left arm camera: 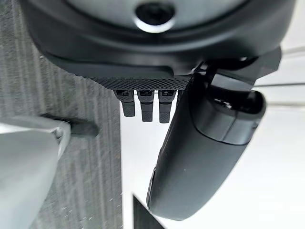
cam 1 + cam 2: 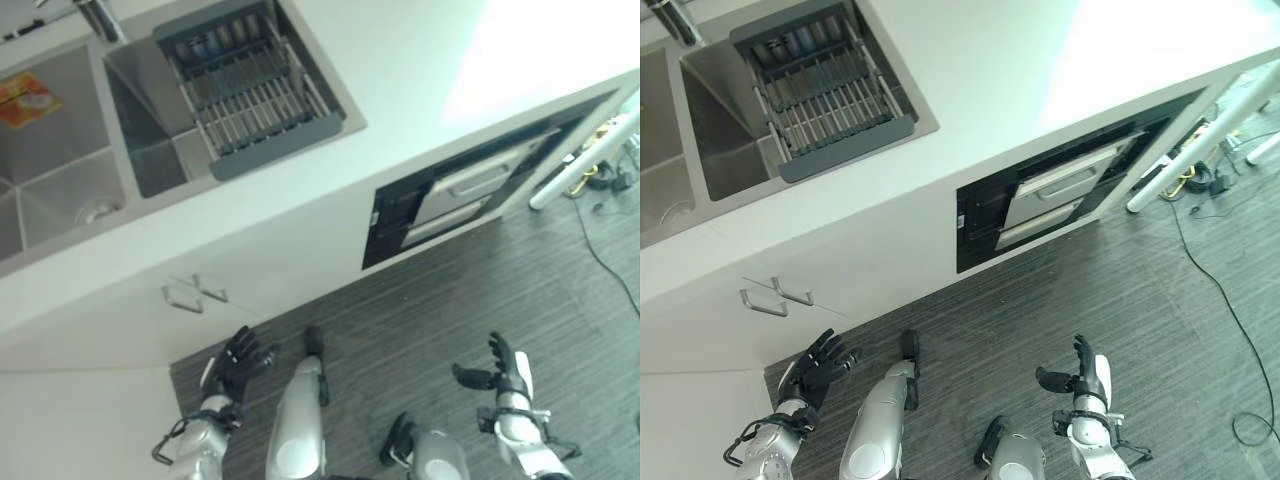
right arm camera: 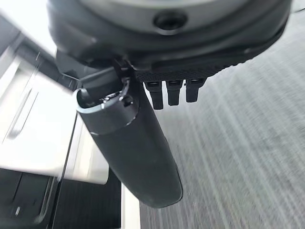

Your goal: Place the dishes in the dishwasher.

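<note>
Steel-fronted, the dishwasher (image 2: pixel 455 200) sits closed under the white bench (image 2: pixel 400 60); its bar handles look stiff and smooth, best hooked from above. I can make out no dishes for certain in the grey rack (image 2: pixel 250 85) over the sink (image 2: pixel 60 170). My left hand (image 2: pixel 238 363) and right hand (image 2: pixel 503 375) hang open, empty, above the floor (image 2: pixel 420 320).

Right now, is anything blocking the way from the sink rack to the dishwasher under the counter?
The dishwasher itself: its front looks closed, so nothing can go in yet. The countertop between it and the sink rack is bare. Both hands, left hand and right hand, hang open and hold nothing above the floor.
</note>
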`<state>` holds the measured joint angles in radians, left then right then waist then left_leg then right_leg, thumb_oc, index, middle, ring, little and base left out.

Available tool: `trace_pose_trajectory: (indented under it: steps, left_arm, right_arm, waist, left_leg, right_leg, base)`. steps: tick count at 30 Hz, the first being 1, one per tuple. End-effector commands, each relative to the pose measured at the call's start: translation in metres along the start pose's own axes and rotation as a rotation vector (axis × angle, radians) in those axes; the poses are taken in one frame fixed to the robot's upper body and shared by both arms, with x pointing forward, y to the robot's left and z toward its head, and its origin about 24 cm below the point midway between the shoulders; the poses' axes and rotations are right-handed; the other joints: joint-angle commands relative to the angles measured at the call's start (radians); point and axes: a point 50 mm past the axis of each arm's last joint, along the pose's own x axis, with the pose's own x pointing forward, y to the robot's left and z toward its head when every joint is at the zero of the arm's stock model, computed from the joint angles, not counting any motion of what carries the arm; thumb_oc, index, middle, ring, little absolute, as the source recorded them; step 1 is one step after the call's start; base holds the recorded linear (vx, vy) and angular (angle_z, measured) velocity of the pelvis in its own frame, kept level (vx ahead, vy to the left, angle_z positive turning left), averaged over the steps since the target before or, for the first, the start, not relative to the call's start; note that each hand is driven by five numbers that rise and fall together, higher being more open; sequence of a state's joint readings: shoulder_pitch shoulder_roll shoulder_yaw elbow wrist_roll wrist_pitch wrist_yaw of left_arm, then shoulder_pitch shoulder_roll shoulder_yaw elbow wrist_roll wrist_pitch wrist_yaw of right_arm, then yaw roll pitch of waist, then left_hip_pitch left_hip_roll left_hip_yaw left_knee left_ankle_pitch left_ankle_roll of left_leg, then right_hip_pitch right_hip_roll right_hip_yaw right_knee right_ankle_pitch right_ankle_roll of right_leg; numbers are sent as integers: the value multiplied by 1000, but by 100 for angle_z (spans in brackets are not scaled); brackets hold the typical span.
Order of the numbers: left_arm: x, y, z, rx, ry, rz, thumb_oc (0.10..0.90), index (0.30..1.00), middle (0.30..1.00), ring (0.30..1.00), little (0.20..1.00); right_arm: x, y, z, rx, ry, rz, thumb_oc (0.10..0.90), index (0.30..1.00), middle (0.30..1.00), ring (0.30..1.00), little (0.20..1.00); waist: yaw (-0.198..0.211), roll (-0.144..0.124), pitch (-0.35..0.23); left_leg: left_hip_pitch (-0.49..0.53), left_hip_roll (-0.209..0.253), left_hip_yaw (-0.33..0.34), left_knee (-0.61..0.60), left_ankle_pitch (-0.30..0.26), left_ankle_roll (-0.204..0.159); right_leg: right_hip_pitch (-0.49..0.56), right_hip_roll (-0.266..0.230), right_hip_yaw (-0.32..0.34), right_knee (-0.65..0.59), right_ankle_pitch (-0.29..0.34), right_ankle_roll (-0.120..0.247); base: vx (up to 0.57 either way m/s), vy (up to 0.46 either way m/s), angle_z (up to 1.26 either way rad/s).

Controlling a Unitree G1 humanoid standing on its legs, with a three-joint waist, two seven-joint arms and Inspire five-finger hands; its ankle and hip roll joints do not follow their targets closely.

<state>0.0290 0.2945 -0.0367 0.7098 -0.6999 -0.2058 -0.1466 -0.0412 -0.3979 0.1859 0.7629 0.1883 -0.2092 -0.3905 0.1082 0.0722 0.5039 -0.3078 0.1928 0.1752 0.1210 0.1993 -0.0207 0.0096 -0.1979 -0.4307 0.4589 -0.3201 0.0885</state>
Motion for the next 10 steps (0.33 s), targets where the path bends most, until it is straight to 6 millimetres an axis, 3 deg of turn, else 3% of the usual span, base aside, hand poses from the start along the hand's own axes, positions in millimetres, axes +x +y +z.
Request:
trace_pose_trajectory:
  steps: [1,3,4,7,10]
  left_arm:
    - [-2,-12,-8,12,51,-134,800,900,900,900,900]
    - [-5,-16,-24,-35,136,-161,800,900,900,900,900]
    - [-10,-21,-48,-80,268,-178,800,900,900,900,900]
    - [-18,-20,-78,-51,438,-167,800,900,900,900,900]
    - [-29,-11,-99,-27,579,-92,800,900,900,900,900]
  right_arm:
    - [14,2,36,89,-148,16,800,900,900,900,900]
    - [11,6,26,116,-103,26,800,900,900,900,900]
    - [6,12,10,284,-5,58,800,900,900,900,900]
    - [-3,27,-13,569,133,189,800,900,900,900,900]
    - [-14,37,-30,545,192,299,800,900,900,900,900]
  waist:
    - [14,11,-50]
    - [4,11,-70]
    - [-12,12,-102]
    - [-41,9,-147]
    - [-74,0,-189]
  left_leg:
    - [47,5,7,179,-269,-45]
    - [60,7,8,179,-273,-48]
    - [76,16,13,179,-277,-55]
    - [89,33,33,179,-274,-70]
    - [119,41,50,179,-281,-73]
  right_leg:
    - [26,13,12,-82,49,-2]
    - [43,16,14,-110,63,1]
    - [66,19,15,-150,85,8]
    - [73,6,25,-159,91,17]
    - [71,-9,38,-159,96,23]
  base:
    - [-12,-32,-13]
    - [-4,-29,-18]
    - [-15,-32,-14]
    - [-14,0,-15]
    - [7,25,-36]
